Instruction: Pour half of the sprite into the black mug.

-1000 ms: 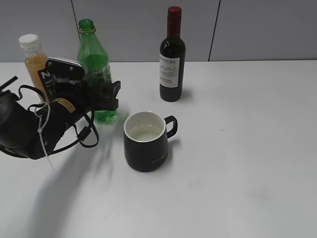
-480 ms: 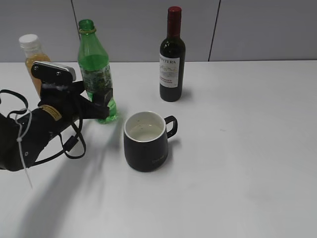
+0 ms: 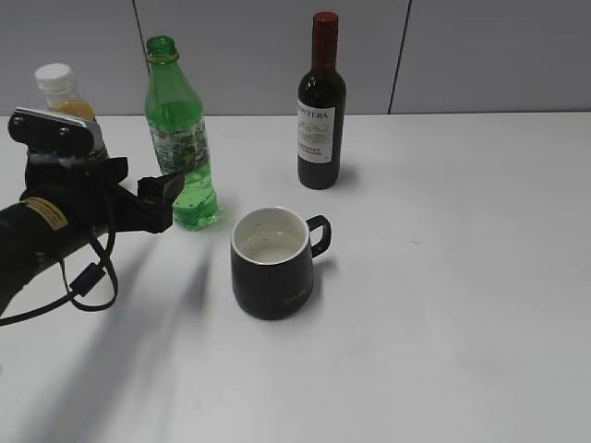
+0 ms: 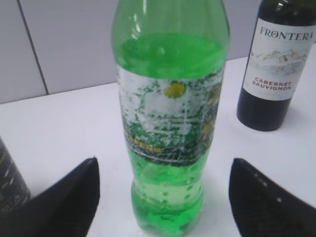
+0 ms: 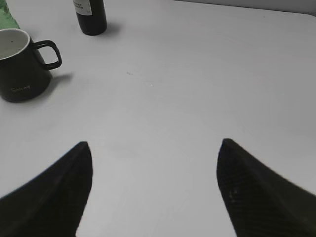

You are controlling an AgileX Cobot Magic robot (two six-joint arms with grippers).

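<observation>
Left hand (image 4: 163, 197) is spread wide, fingers (image 4: 69, 197) on either side of the sprite bottle (image 4: 170, 123) but clear of it, gripping nothing; white tabletop (image 4: 64, 123) shows in both gaps. From the exterior camera that hand (image 3: 152, 198) sits just left of the bottle's lower half, near but apart, black arm trailing off the left edge with a cable loop hanging under it. Sprite bottle (image 3: 178, 134) stands upright on the tabletop (image 3: 443, 277), no cap on the neck, liquid level up near the shoulder above the pale label, bubbles visible low down. Black mug (image 3: 272, 263) stands upright in front and to the right of the bottle, well apart from it, handle pointing right, white inside; looks like a little liquid in the bottom, can't be sure. Dark wine bottle (image 3: 321, 101) with a red cap stands further back and right of the mug, label reads Frontera Cabernet Sauvignon in the left wrist camera. Orange juice bottle (image 3: 57, 92) with a white cap stands behind the left arm, mostly hidden by it. Right hand (image 5: 155, 192) is also spread wide and empty, hovering over bare tabletop; its camera catches the mug (image 5: 22, 66) far upper left, handle to the right, and the wine bottle base (image 5: 90, 17) at the top.
</observation>
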